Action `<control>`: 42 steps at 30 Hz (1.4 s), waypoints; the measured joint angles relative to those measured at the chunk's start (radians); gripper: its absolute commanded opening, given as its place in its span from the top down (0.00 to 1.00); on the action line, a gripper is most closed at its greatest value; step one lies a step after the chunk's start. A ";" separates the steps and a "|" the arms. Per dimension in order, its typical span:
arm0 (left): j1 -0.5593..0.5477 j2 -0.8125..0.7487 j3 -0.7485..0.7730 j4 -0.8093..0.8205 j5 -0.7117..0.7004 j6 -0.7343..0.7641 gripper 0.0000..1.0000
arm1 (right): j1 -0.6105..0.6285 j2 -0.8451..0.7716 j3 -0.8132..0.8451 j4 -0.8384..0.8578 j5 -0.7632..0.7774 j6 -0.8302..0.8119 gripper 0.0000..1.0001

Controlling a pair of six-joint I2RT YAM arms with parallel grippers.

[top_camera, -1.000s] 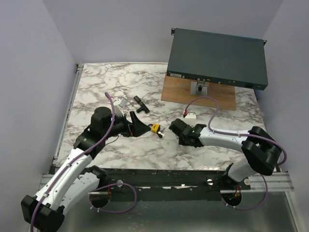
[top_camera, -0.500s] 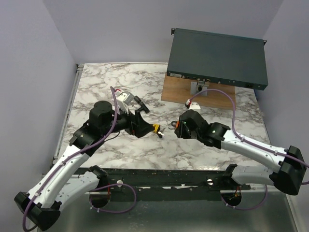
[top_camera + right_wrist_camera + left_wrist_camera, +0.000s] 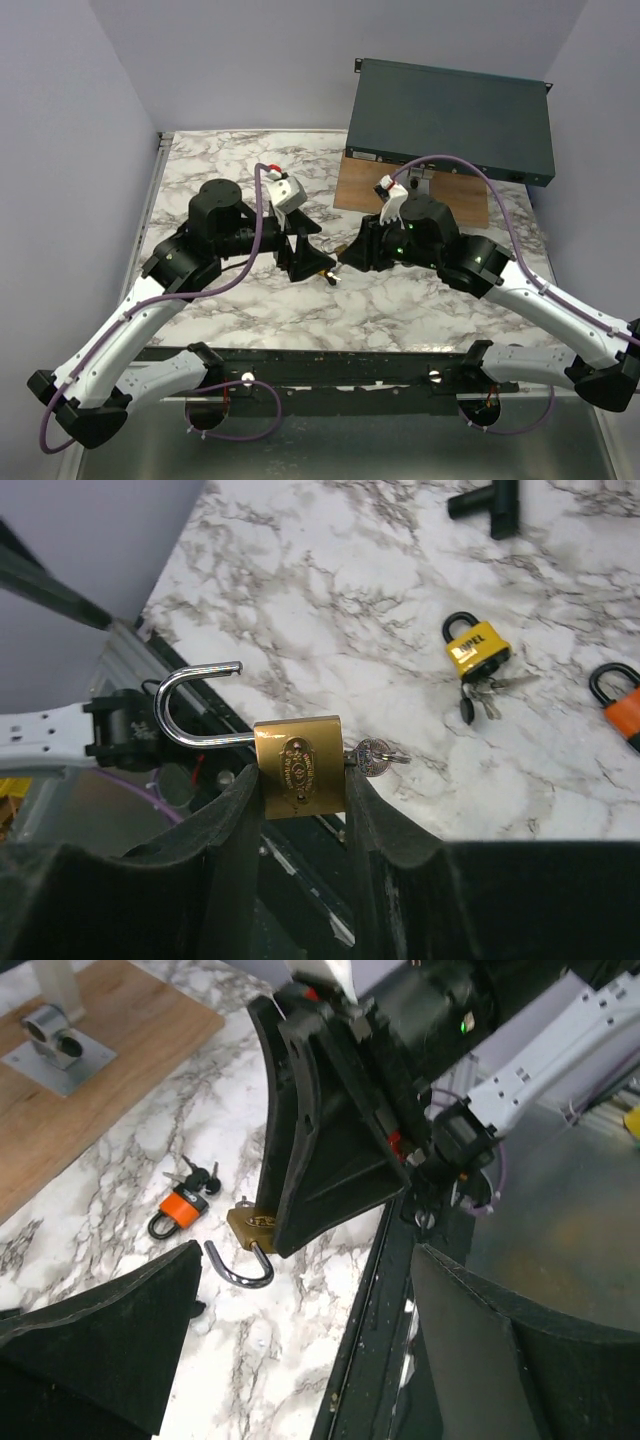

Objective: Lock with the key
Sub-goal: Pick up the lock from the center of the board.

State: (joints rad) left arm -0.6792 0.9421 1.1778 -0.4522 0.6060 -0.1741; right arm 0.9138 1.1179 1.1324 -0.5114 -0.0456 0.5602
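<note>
The table [image 3: 220, 160] is patterned in white marble with grey veins. The brass padlock [image 3: 300, 765] is coloured gold, with a silver shackle and a silver key [image 3: 375, 756]. A yellow padlock [image 3: 476, 648] and an orange padlock [image 3: 622, 715], both black-shackled, are seen on it. A tan wooden board [image 3: 360, 195] and a dark grey-green box [image 3: 450, 110] are shown at the far right.

Worktop [image 3: 215, 150] lies open along its near edge and far left corner; wooden board [image 3: 355, 192] and grey box [image 3: 450, 115] fill the far right corner; left gripper [image 3: 300, 1330], right gripper [image 3: 300, 780], yellow padlock [image 3: 476, 648] and orange padlock [image 3: 180, 1208] crowd the centre.
</note>
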 measured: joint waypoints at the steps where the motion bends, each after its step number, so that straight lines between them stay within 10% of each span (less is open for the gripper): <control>1: -0.005 0.016 0.011 -0.011 0.017 0.017 0.19 | 0.000 -0.003 0.012 -0.002 -0.019 -0.004 0.99; 19: -0.052 0.074 0.077 -0.151 0.106 0.144 0.27 | 0.000 -0.028 0.071 -0.057 -0.106 -0.019 0.99; 42: -0.050 0.077 0.135 -0.064 -0.211 -0.370 0.37 | 0.000 -0.060 0.073 -0.028 0.010 -0.010 0.99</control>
State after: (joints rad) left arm -0.7288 1.0191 1.3132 -0.5167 0.3954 -0.5446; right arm 0.9138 1.0576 1.2053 -0.5392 -0.0353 0.5499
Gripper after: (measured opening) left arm 0.634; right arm 0.357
